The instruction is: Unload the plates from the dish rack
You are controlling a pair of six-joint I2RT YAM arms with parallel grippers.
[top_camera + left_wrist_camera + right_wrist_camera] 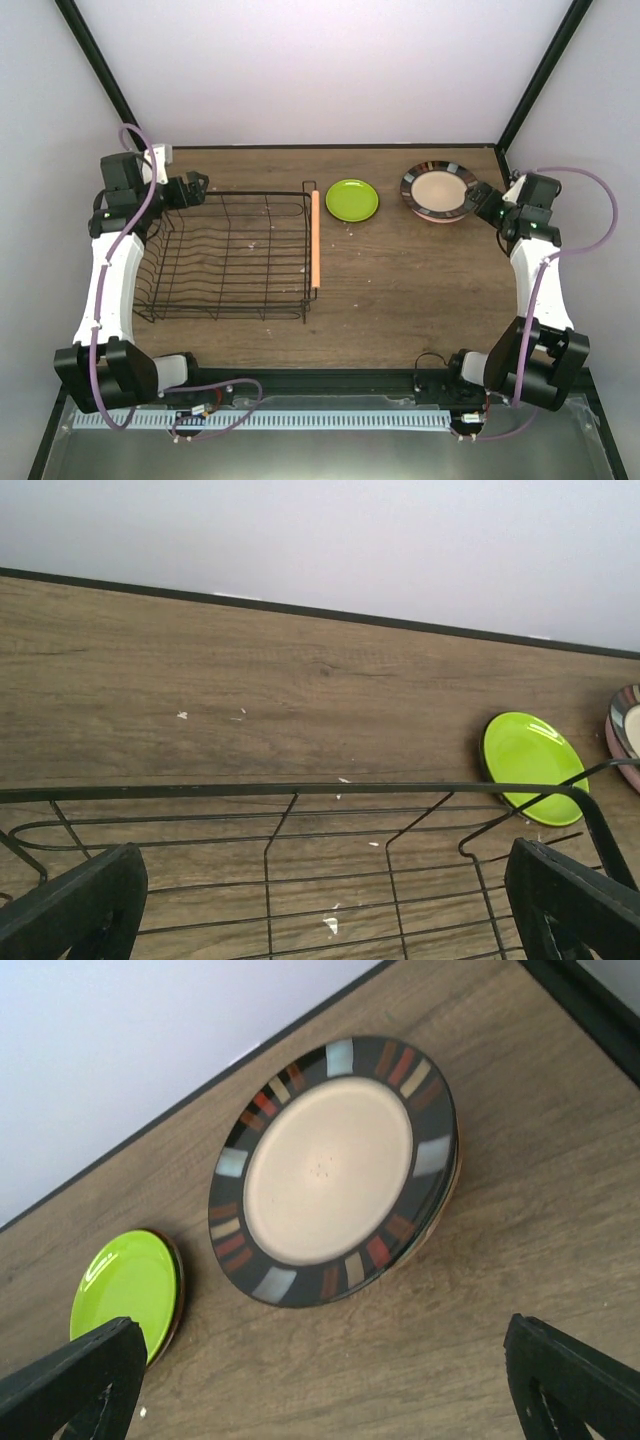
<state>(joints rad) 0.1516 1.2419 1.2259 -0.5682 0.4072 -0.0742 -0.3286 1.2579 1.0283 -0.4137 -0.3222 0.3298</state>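
Note:
The dish rack is a black wire basket on the left of the table, and no plate shows in it. A lime green plate lies flat just right of its wooden handle. A dark-rimmed plate with a beige centre lies further right, with a pinkish edge showing under it. My left gripper is open and empty over the rack's far left corner; the rack's wires show between its fingers. My right gripper is open and empty just right of the dark-rimmed plate. The green plate also shows in the right wrist view.
The table's back edge meets the white wall behind the plates. Black frame posts stand at the back corners. Bare wooden tabletop lies in front of the plates and right of the rack.

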